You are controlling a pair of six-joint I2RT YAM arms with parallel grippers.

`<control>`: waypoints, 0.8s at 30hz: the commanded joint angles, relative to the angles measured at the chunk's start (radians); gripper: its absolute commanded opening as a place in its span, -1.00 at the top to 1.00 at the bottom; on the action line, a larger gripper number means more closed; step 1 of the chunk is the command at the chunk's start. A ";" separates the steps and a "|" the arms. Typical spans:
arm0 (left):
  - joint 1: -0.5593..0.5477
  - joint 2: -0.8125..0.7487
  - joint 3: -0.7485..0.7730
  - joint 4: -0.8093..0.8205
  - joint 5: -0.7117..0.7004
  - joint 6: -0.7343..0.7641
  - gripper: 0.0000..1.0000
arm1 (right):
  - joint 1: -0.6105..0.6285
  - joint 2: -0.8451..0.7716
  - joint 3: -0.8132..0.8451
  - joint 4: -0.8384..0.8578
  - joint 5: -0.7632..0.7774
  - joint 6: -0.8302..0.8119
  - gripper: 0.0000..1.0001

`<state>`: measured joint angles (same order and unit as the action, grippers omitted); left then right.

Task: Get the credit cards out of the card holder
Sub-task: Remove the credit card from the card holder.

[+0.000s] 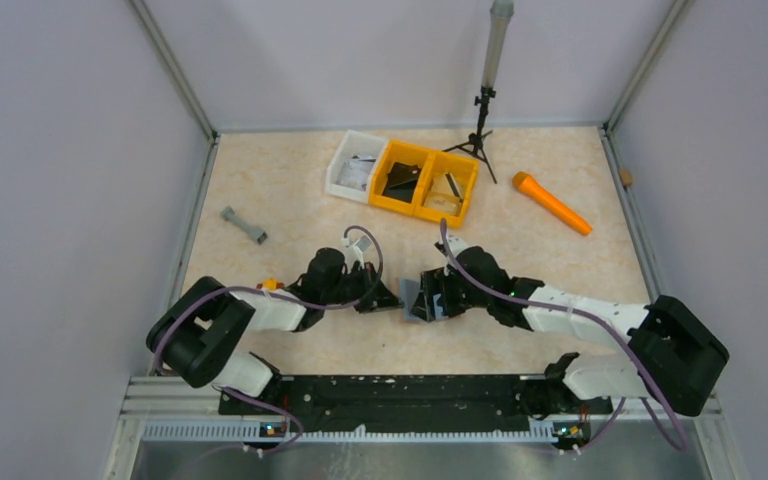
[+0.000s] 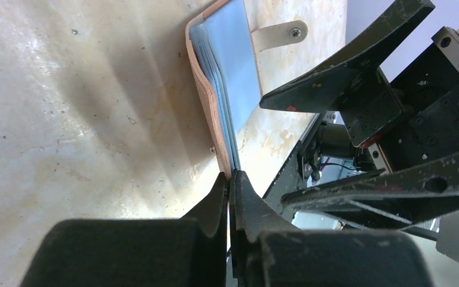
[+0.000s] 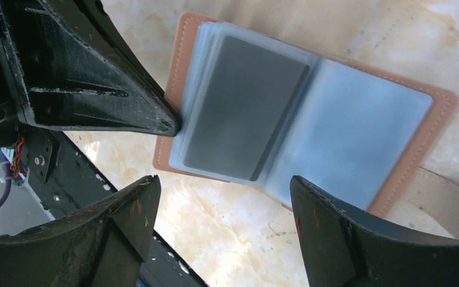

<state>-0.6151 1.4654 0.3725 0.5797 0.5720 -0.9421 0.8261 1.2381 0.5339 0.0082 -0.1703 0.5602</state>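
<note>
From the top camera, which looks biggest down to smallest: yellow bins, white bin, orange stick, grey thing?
Largest: yellow bins, as a pair.
Then white bin.
Then orange stick: longer than that bin but thinner, so unsure.
Smallest: grey thing.

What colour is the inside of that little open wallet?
Pale blue-grey inside the card holder, with tan leather edging; clearest in the right wrist view.

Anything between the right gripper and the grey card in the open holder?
No loose object. The grey card sits inside a translucent sleeve of the card holder, under the open right gripper. The left gripper is shut on the holder's edge.
</note>
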 commanded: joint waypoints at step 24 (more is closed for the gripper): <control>0.000 -0.080 0.016 -0.012 0.022 0.017 1.00 | 0.081 0.064 0.130 -0.134 0.239 -0.006 -0.13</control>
<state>-0.6151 1.4261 0.3725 0.5522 0.5777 -0.9405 0.9012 1.3487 0.6304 -0.0807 -0.0158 0.5606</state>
